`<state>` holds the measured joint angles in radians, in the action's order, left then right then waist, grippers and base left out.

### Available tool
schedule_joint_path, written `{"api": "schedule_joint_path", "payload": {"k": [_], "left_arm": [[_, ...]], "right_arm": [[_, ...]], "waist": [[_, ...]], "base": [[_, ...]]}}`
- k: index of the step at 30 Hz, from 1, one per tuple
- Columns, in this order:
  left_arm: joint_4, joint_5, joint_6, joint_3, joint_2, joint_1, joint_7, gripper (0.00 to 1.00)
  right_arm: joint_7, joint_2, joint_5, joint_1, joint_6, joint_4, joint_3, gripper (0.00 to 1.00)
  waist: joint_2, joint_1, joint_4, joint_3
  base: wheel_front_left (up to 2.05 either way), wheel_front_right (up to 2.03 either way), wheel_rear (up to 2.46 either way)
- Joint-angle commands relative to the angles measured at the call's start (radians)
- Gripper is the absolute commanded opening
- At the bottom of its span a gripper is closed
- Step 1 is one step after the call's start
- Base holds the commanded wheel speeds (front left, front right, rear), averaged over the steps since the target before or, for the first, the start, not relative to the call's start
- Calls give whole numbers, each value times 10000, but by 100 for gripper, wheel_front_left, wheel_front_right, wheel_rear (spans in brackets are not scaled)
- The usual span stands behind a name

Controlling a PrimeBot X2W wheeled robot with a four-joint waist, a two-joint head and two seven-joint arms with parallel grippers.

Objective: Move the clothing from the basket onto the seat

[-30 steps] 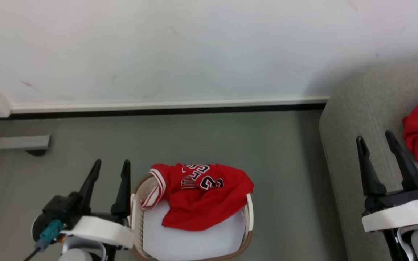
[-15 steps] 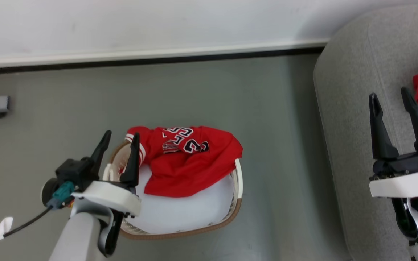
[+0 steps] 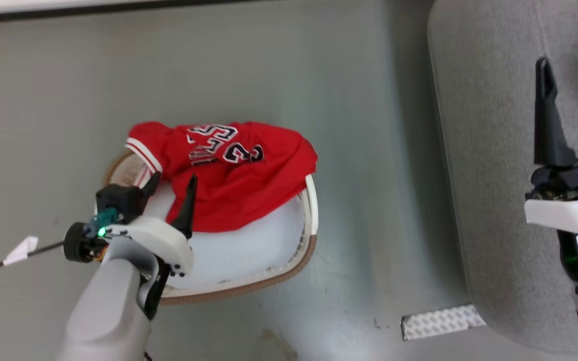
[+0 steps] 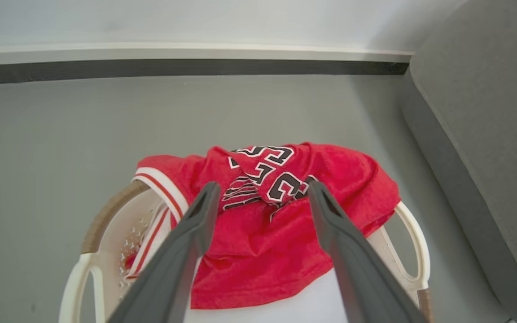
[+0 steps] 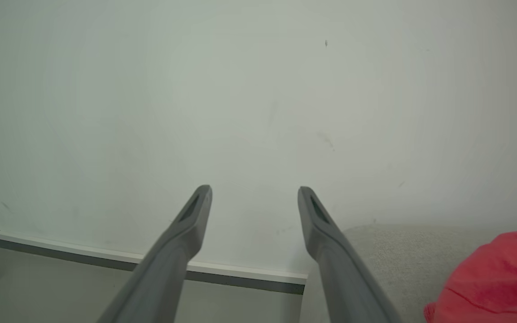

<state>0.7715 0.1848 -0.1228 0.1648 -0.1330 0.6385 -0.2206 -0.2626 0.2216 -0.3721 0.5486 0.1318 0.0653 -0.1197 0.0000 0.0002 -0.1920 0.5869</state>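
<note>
A red jersey with the number 23 lies draped over the far rim of the white basket, partly spilling outside it. My left gripper stands open above the basket's left side, its fingertips just short of the jersey's near edge. In the left wrist view the jersey sits between and beyond the open left gripper. My right gripper is open above the grey seat, holding nothing. Another red garment lies on the seat, right of the right gripper.
A flat white sheet covers the basket's bottom. The basket stands on grey floor, with a strip of floor between it and the seat. A patterned tape patch lies at the seat's foot. The wall and skirting run behind.
The head camera has tilted down, so the whole picture shifted. My left gripper has moved from beside the basket to over it, up to the jersey. Both grippers stay open.
</note>
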Motion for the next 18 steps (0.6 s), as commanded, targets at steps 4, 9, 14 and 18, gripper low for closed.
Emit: {"api": "schedule_joint_path", "payload": {"k": [4, 9, 14, 18], "left_arm": [[978, -70, -40, 191, -202, 733, 144, 100], [2260, -212, -57, 511, -498, 1594, 436, 100], [3354, -64, -64, 550, -802, 2412, 638, 100], [4015, -33, -64, 601, -978, 3004, 738, 100]], "right_arm": [[-29, -165, 21, 377, -22, -350, 96, 100], [-29, -423, 29, 710, -22, -690, 32, 100], [-29, -707, -33, 1074, -22, -1113, -139, 100], [-29, -911, -77, 1320, -22, -1399, -278, 100]], "waist": [[0, -2, -384, 745], [0, -2, -684, 1427], [0, -2, -994, 2063], [0, -2, -1173, 2525]], "base": [[0, 0, 0], [0, 0, 0], [0, 0, 0], [0, 0, 0]]}}
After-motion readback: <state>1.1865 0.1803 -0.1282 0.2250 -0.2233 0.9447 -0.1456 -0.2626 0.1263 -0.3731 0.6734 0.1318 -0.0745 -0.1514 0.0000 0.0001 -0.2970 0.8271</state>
